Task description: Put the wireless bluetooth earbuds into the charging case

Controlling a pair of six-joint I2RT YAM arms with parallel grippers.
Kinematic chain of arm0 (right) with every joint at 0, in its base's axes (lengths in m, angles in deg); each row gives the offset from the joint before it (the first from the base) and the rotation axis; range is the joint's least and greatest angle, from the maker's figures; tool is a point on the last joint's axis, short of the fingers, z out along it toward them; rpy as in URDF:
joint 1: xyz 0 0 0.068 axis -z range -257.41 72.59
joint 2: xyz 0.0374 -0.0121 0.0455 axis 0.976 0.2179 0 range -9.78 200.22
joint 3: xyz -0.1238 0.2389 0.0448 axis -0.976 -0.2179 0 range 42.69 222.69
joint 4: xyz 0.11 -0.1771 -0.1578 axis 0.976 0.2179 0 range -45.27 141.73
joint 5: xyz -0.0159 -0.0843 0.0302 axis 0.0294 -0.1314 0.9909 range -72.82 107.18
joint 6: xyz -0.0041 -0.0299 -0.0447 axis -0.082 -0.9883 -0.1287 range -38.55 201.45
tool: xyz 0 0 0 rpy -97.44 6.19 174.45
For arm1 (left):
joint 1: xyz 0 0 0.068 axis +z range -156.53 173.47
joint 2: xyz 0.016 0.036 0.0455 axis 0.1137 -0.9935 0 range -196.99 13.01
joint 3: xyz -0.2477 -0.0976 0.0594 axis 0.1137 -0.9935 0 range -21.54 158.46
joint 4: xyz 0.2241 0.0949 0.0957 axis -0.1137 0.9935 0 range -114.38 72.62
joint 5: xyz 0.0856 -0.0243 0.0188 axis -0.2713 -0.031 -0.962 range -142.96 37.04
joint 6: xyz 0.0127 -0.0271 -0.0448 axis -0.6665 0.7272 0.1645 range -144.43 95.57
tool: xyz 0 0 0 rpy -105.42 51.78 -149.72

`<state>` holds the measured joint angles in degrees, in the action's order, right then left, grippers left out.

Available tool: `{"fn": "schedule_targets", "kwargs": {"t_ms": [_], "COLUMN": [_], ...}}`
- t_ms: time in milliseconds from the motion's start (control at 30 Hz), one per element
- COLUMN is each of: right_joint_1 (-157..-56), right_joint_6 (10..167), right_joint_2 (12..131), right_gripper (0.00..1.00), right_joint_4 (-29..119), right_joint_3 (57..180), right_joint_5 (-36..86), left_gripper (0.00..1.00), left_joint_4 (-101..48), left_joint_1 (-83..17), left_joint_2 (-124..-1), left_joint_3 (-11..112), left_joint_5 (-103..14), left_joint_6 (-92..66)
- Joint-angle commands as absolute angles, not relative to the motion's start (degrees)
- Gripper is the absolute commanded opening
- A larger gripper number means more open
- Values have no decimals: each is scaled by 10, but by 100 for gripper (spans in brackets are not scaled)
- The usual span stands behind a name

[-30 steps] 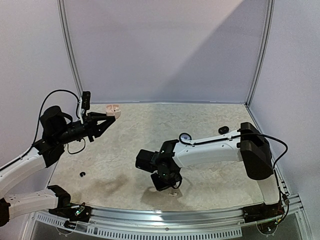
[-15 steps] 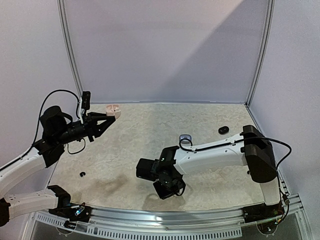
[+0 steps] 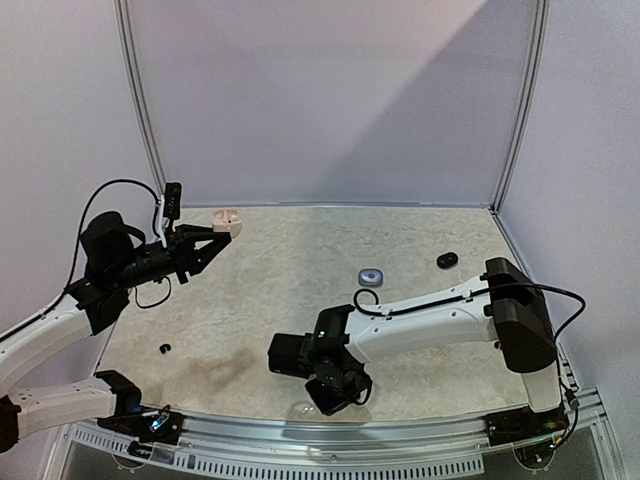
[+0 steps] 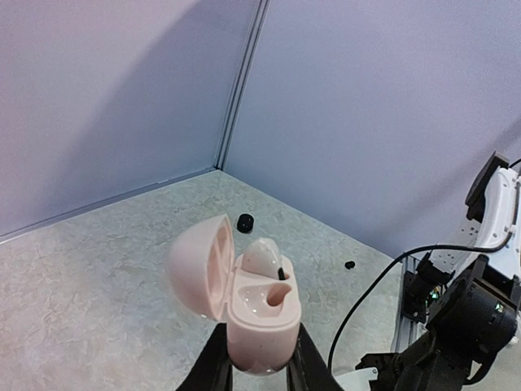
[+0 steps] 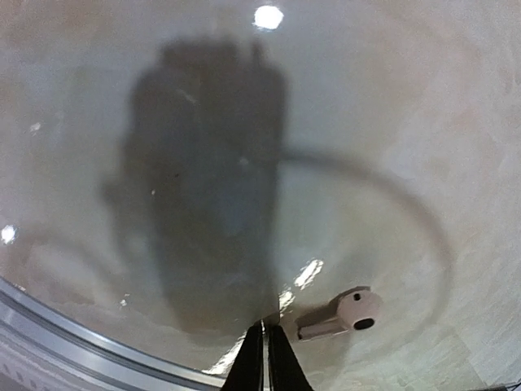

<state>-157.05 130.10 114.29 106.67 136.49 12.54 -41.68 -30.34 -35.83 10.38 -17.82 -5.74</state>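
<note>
While my right wrist camera is catching only the very tips of my right gripper (image 5: 262,362), they are pressing together with nothing between them. They are hovering just beside a loose earbud (image 5: 340,314), pale pink and short-stemmed, which is lying on its side on the glossy marbled table (image 5: 391,122). From above, that bud is proving too small to pick out. My left gripper (image 4: 259,368), cut off by the frame's bottom edge, is clamping the charging case (image 4: 259,318) upright above the table. The case is showing as a smooth, rounded, pale pink shell with its lid hanging open. A seated bud (image 4: 262,254) is filling the far socket.
</note>
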Motion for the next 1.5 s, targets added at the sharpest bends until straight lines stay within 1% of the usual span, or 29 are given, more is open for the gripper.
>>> {"fn": "schedule_targets", "kwargs": {"t_ms": [0, 100, 133, 167, 267, 333, 367, 433, 467, 567, 667, 900, 1000, 1333, 1467], "right_joint_1": [-1576, -1574, -1569, -1563, -1539, -1534, -1534, -1534, -1533, -1533, -1528, -1520, -1521, -1519, -1518], "right_joint_6": [1264, 1253, 1257, 1269, 1342, 1413, 1428, 1455, 1473, 1489, 1484, 1488, 1479, 1486, 1486], "right_joint_2": [1136, 1132, 1126, 1121, 1096, 1089, 1087, 1083, 1081, 1080, 1088, 1106, 1111, 1124, 1128], "right_gripper": [5, 6, 8, 13, 35, 44, 47, 56, 57, 59, 58, 45, 42, 37, 31], "right_joint_4": [1071, 1067, 1067, 1071, 1136, 1179, 1184, 1180, 1177, 1143, 1102, 1093, 1057, 1058, 1033], "right_joint_3": [1411, 1452, 1456, 1455, 1449, 1448, 1444, 1428, 1419, 1395, 1376, 1362, 1352, 1333, 1318], "right_joint_5": [141, 120, 112, 103, 49, 17, 13, 15, 18, 37, 67, 72, 100, 93, 104], "left_gripper": [0, 0, 0, 0, 0, 0, 0, 0, 0, 0, 0, 0, 0, 0, 0], "left_joint_4": [-425, -424, -424, -425, -425, -426, -426, -426, -426, -426, -433, -429, -429, -429, -430], "left_joint_1": [-298, -298, -298, -297, -298, -298, -298, -298, -297, -298, -298, -298, -298, -297, -298], "left_joint_2": [-362, -363, -363, -362, -361, -360, -360, -358, -357, -355, -356, -349, -349, -350, -351], "left_joint_3": [109, 110, 110, 110, 109, 108, 107, 106, 105, 104, 100, 101, 99, 98, 100], "left_joint_5": [-178, -177, -177, -177, -178, -178, -178, -178, -177, -177, -178, -178, -179, -178, -179], "left_joint_6": [-55, -56, -56, -56, -57, -59, -62, -67, -70, -72, -67, -68, -67, -67, -66]}}
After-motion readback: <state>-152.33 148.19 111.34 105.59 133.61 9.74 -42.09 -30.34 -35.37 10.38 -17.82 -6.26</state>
